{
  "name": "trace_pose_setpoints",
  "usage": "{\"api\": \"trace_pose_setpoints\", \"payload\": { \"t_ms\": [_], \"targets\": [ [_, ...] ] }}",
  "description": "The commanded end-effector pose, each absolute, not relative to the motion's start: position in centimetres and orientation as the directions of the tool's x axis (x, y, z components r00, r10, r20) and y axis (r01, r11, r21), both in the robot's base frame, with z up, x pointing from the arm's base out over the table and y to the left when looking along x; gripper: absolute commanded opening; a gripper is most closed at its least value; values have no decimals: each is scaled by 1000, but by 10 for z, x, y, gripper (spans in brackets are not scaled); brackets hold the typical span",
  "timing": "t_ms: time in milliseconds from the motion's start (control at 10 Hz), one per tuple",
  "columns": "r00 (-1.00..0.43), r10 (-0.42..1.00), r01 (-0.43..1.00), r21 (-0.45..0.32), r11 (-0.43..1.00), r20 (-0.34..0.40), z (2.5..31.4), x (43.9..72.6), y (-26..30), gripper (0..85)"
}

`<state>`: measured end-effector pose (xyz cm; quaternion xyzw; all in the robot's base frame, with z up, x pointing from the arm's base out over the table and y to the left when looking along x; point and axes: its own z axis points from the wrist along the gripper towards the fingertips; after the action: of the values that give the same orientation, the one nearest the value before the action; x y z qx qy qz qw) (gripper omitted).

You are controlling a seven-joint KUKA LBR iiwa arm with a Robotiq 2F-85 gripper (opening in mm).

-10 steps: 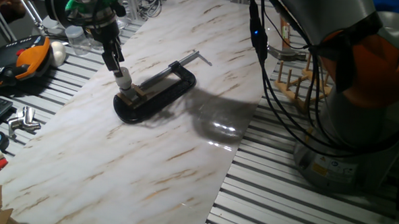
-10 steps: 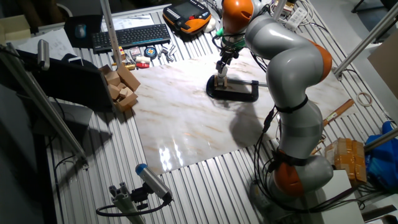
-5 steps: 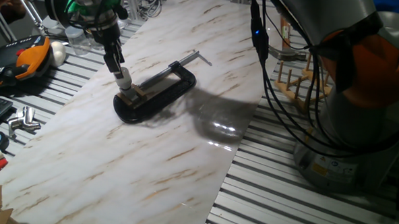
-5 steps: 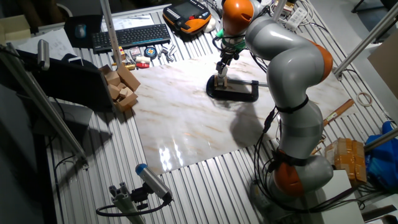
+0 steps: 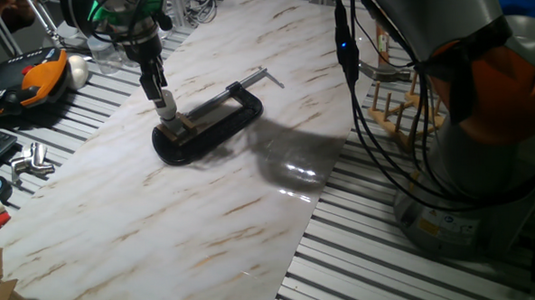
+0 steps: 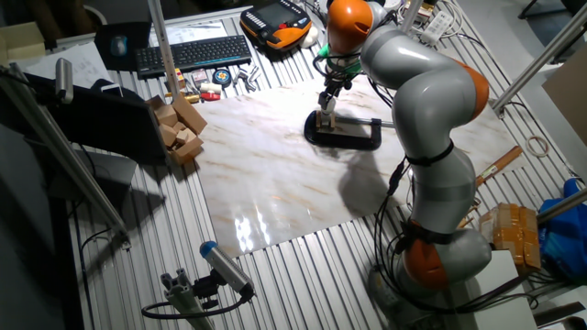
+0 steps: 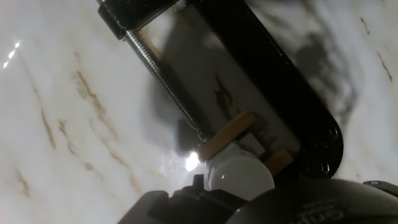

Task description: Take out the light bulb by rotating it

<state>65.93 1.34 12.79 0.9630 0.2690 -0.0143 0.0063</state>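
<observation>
Gripping the light bulb (image 5: 164,107), the pincer (image 5: 161,98) points down at the near end of the black C-clamp (image 5: 214,121), its fingers closed narrow around the white globe. Bulb sits directly under the fingertips, upright, seated in the tan wooden socket block (image 5: 181,127) just below. Block is held inside the clamp's frame, touching it.

Other fixed view: pincer (image 6: 326,103) comes down from the orange-and-grey arm (image 6: 413,82) onto the bulb (image 6: 325,115); clamp (image 6: 348,134) stretches away to one side of it on the marble tabletop (image 6: 275,174). Bulb too small here to make out detail.

Hand view: bulb (image 7: 240,177) fills the lower middle, right at the pincer's tips, with dark finger parts crowding the bottom edge. Wooden block (image 7: 227,135) shows as a tan strip just beyond the bulb. Clamp screw (image 7: 158,78) runs away from the pincer toward the top left; the black clamp frame (image 7: 292,93) curves round on the right. Bright glare spot on the tabletop (image 7: 62,93) just beside the bulb.

Beyond the pincer, off the marble: an orange-and-black handheld unit (image 5: 29,79).
</observation>
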Motion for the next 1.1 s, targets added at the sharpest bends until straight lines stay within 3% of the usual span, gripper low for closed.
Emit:
{"api": "trace_pose_setpoints", "payload": {
  "t_ms": [0,1000],
  "targets": [
    [855,518,518,3,-855,-30,127,660,13,680],
    [851,525,525,-7,-851,-15,112,661,4,680]
  ]
}}
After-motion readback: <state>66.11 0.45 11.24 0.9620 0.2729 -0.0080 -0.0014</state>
